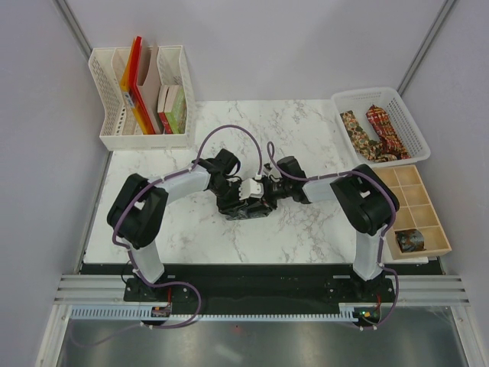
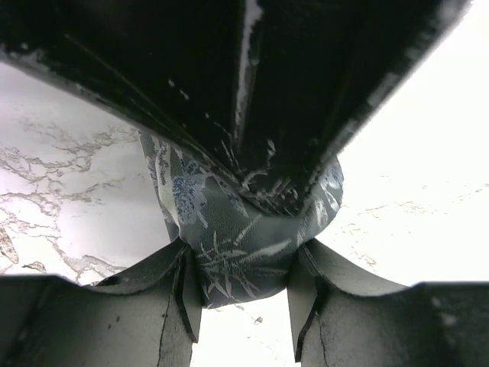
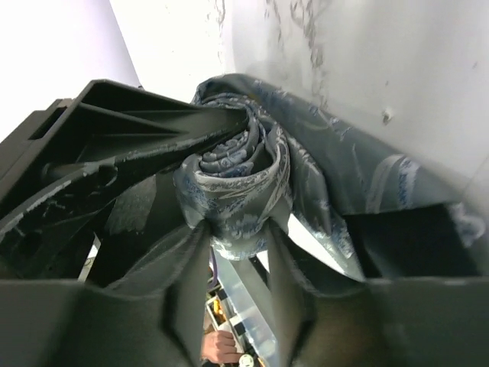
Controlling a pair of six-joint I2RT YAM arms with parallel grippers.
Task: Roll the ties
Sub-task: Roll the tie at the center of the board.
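Note:
A dark grey-green tie [image 1: 243, 209], wound into a roll, sits at the middle of the marble table, and both grippers meet at it. My left gripper [image 2: 241, 257] is shut on the roll's lower end [image 2: 237, 256], one finger on each side. My right gripper [image 3: 237, 229] is closing on the same roll [image 3: 233, 180], whose spiral end faces its camera; a loose flap [image 3: 336, 222] of the tie hangs to the right. From above, the left gripper [image 1: 235, 191] and right gripper [image 1: 264, 193] nearly touch. A brown-gold tie [image 1: 356, 128] and a red tie [image 1: 383, 127] lie in the white basket [image 1: 412, 136].
A white file rack [image 1: 114, 115] with coloured folders stands at the back left. At the right edge, a wooden compartment box [image 1: 416, 202] holds a rolled dark patterned tie [image 1: 409, 241] in its near cell. Grey walls close in both sides.

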